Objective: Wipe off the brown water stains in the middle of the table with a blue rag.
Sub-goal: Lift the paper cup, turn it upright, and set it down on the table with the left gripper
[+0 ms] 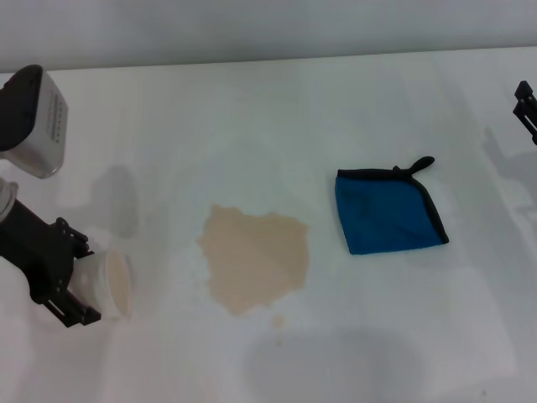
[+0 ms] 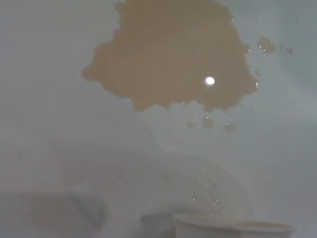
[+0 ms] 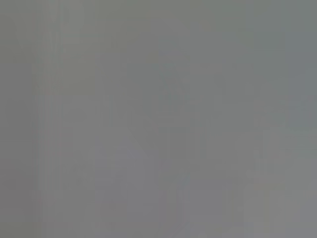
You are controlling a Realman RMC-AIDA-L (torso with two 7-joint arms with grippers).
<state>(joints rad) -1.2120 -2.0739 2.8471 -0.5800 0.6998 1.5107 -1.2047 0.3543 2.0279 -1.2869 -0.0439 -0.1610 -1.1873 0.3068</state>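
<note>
The brown water stains [image 1: 256, 259] lie as a tan blotch in the middle of the white table [image 1: 277, 117], with a tiny droplet [image 1: 278, 321] just in front. They also show in the left wrist view [image 2: 171, 54]. The blue rag [image 1: 388, 211] lies flat to the right of the blotch, apart from it, with black edging and a corner loop. My left gripper [image 1: 84, 281] at the left is open around a white paper cup [image 1: 111, 283], tipped on its side. My right gripper [image 1: 526, 107] shows only as a black tip at the right edge.
The cup's rim [image 2: 233, 227] shows in the left wrist view, with small splashes on the table between it and the blotch. The right wrist view shows only plain grey.
</note>
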